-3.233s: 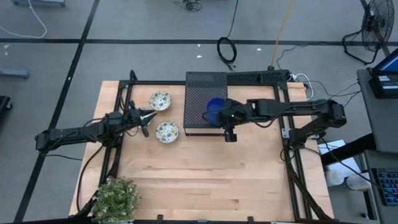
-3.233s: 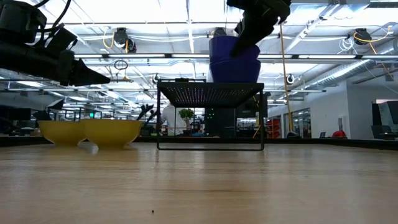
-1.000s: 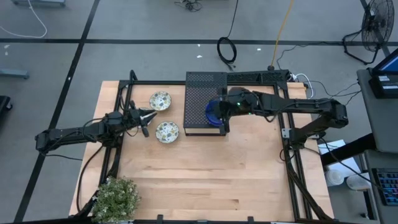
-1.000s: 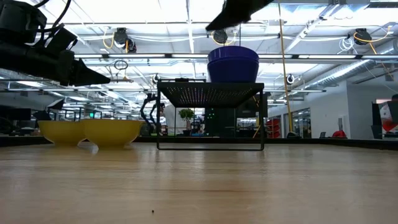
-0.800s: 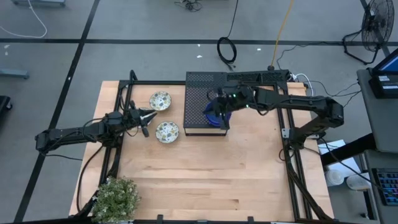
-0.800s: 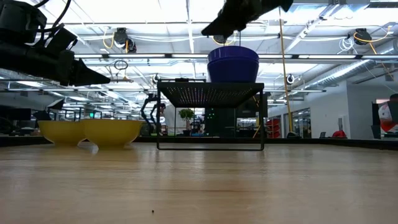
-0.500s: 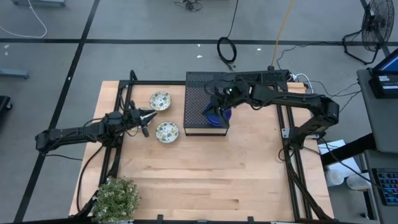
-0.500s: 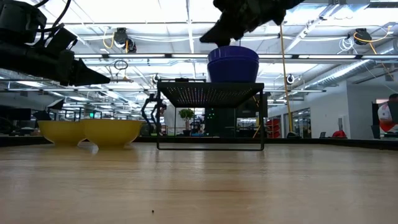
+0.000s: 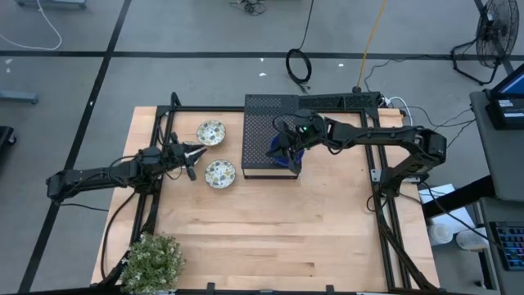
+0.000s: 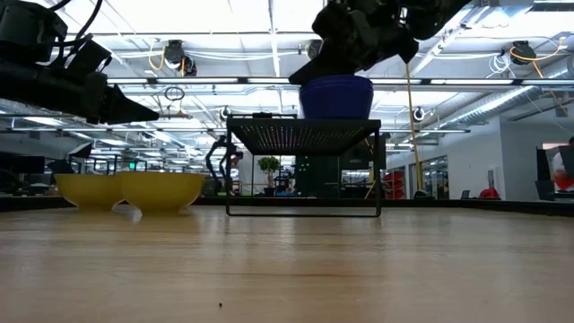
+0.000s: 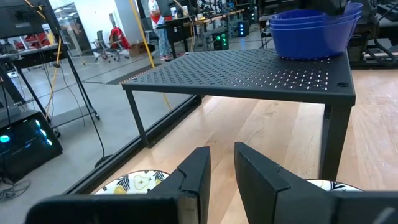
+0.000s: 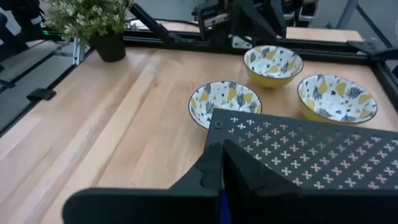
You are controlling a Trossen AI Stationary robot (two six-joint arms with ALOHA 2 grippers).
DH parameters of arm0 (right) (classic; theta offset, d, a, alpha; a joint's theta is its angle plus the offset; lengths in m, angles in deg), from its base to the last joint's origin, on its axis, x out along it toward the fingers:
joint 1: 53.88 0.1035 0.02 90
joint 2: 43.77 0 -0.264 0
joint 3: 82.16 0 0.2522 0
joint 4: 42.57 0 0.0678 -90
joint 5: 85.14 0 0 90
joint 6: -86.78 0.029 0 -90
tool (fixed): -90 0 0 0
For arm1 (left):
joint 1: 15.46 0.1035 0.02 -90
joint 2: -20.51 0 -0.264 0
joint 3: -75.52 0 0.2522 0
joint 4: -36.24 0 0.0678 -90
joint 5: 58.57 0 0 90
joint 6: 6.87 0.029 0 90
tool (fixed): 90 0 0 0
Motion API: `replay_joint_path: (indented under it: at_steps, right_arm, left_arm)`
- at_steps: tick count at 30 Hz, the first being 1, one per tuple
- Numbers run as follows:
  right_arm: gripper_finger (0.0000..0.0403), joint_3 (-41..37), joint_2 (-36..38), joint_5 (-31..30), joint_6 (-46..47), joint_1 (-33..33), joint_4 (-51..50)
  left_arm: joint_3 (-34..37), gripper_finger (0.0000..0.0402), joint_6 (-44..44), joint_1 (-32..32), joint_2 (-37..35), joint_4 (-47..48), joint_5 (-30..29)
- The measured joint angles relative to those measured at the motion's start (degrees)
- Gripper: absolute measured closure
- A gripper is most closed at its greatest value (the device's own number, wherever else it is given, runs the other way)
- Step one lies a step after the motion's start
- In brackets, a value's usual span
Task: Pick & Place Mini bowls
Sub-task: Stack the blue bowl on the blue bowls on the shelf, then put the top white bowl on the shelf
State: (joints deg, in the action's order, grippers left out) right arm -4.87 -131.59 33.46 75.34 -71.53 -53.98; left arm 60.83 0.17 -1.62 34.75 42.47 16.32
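Hovering right over the blue bowls [image 10: 336, 96] stacked on the black box [image 9: 266, 143], the right gripper [image 9: 284, 147] has its fingers pressed together, holding nothing. Patterned bowls [image 9: 219, 173] sit on the table [image 9: 270, 229] nearest the left gripper [image 9: 193, 152], fingers slightly spread.

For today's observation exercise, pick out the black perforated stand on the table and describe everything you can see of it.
The black perforated stand looks like dark metal: a flat rectangular top pierced with rows of small cross-shaped holes, raised on thin legs so the space beneath is open. It stands level on the wooden table, toward the back edge. A stack of blue bowls rests on its top near one corner, with the right gripper over them. A patterned bowl sits on the table beside it, apart.
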Motion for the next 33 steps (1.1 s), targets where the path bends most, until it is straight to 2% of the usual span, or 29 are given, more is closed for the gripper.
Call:
replay_joint_path:
  at_steps: [6,11,16,18,23,26,33]
  right_arm:
    - [0.0403,0.04,3.31,-0.12,-0.04,0.11,1.65]
    - [0.0403,-0.04,9.13,-0.35,-0.11,0.11,0.52]
    - [0.0403,-0.58,16.54,-0.52,-0.13,0.09,-5.4]
    - [0.0403,-1.69,19.86,-2.55,0.07,0.02,-7.34]
    - [0.0403,-8.04,28.57,-11.57,0.25,0.02,-9.12]
    - [0.0403,-12.79,34.44,-14.95,0.7,0.02,-9.18]
    - [0.0403,-23.19,47.84,-16.66,3.81,0.02,-9.09]
  left_arm:
    - [0.0,0.0325,0.02,0.0,0.02,0.0,0.0]
    - [0.0,0.0325,0.0,0.0,0.0,0.01,0.0]
    - [0.0,0.0325,0.0,0.0,0.02,0.0,0.0]
    - [0.01,0.0325,0.02,0.02,0.02,0.0,0.0]
    - [0.0,0.0325,0.02,0.0,0.0,0.0,0.0]
    - [0.0,0.0325,0.02,0.0,0.02,0.02,0.0]
    - [0.0,0.0325,0.0,0.02,0.02,0.02,0.0]
